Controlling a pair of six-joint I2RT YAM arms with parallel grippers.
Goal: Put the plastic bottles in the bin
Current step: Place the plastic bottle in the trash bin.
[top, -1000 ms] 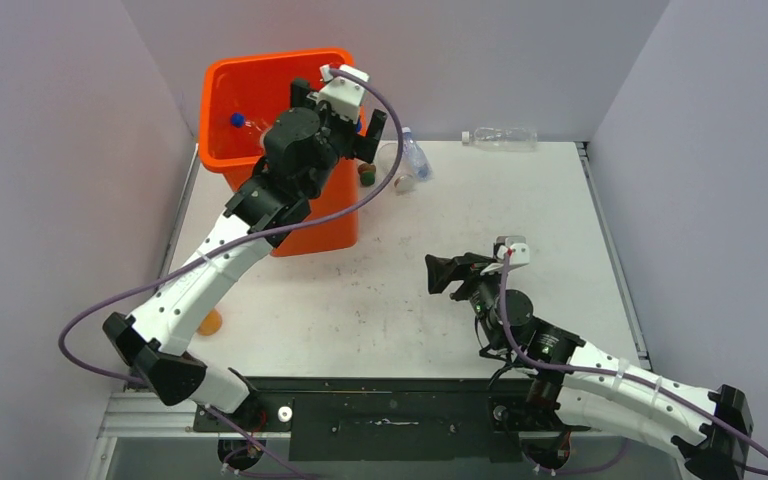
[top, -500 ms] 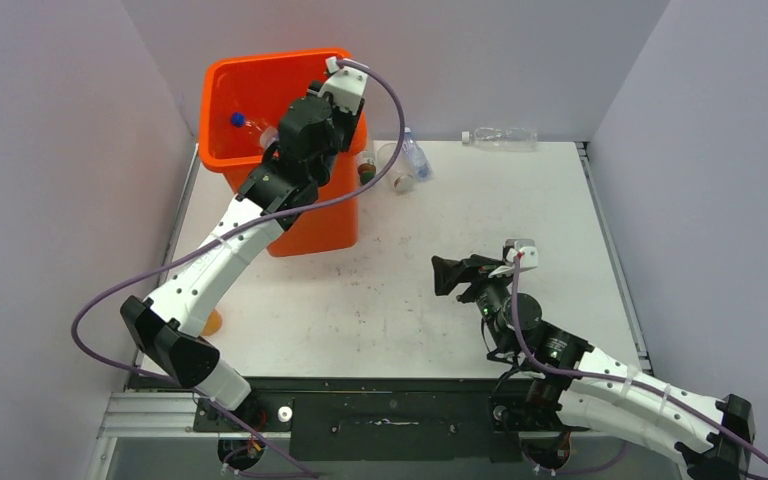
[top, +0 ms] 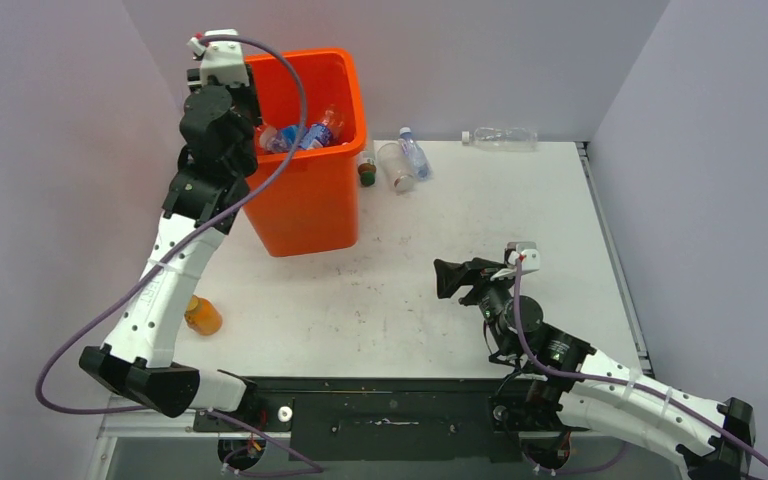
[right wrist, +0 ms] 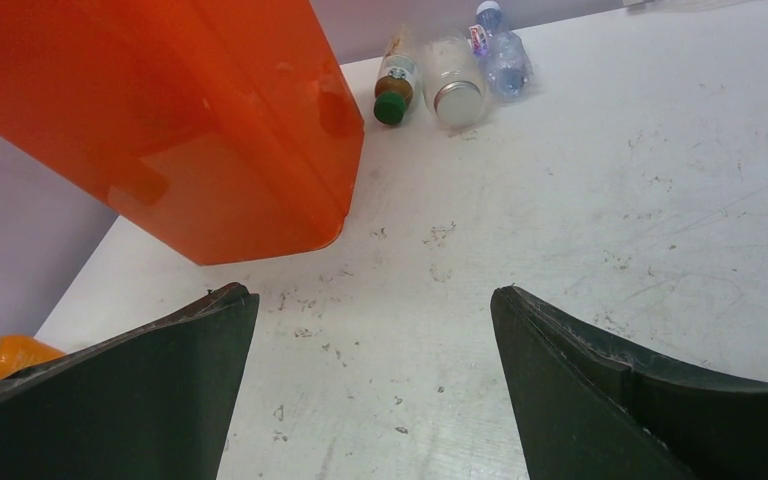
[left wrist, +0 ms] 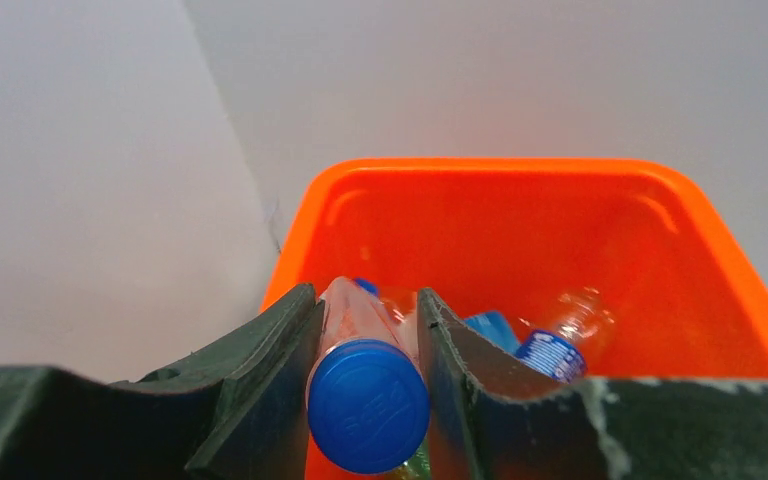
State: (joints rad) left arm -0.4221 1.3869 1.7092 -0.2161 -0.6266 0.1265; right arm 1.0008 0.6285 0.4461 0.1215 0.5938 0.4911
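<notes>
Left gripper (left wrist: 365, 310): clamped on 1 clear blue-capped bottle (left wrist: 368, 404) | Bin (left wrist: 520, 172): bright orange, rolled rim, blue-labelled bottles (left wrist: 552, 352) seen inside | Right gripper (right wrist: 372, 310): jaws held apart

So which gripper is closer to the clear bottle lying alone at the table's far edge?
Right. The right gripper hangs open over mid-table, this side of the clear bottle; the left gripper is well to its left at the bin, gripping a blue-capped bottle.

The whole orange bottle (right wrist: 5, 355) (lower left) shows.
</notes>
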